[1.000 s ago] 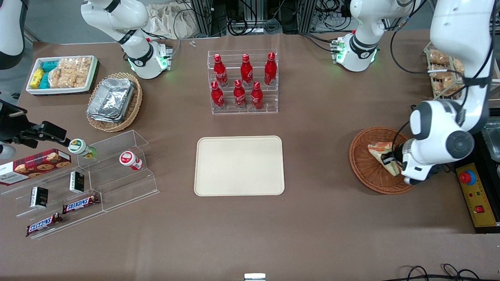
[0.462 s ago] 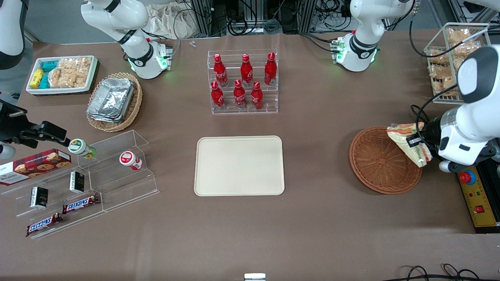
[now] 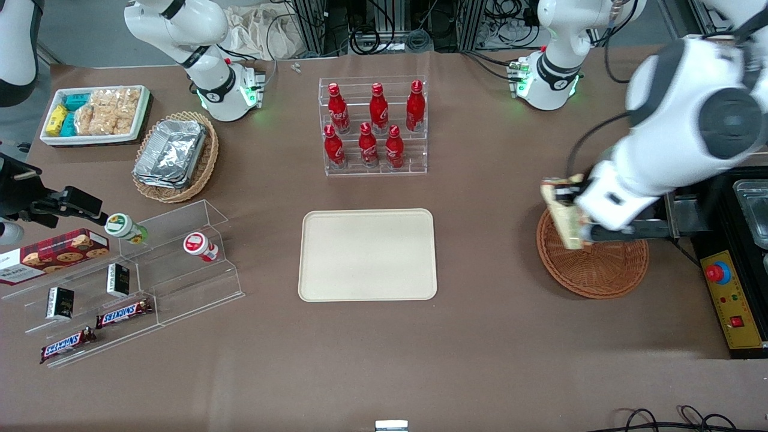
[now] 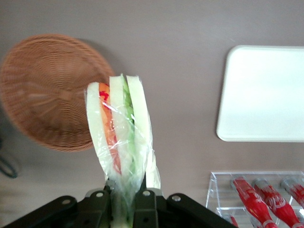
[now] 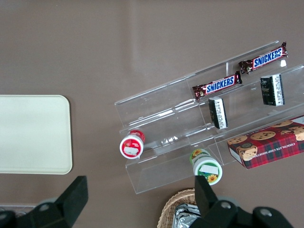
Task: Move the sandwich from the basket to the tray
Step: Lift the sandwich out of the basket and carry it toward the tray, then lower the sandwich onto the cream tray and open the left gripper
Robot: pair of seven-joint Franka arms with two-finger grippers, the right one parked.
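On the bench (image 3: 480, 336), the tray (image 3: 367, 254) is bare, so the delivery is yet to come. The basket (image 3: 600, 270), at about 3 o'clock from the tray and well apart from it, has nothing in it. The end effector (image 4: 124, 197) hangs above the basket's 10 o'clock rim, pinching the sandwich (image 3: 563, 213) clear of the wicker. I judge the pickup done; what remains is the carry toward 9 o'clock, lowering and release.

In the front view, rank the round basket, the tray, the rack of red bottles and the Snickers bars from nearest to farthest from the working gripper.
The gripper holds the sandwich.
1. Basket, just below it.
2. Tray, mid-table.
3. Bottle rack, farther from the camera; close to the tray's rank.
4. Snickers bars, at the parked arm's end.
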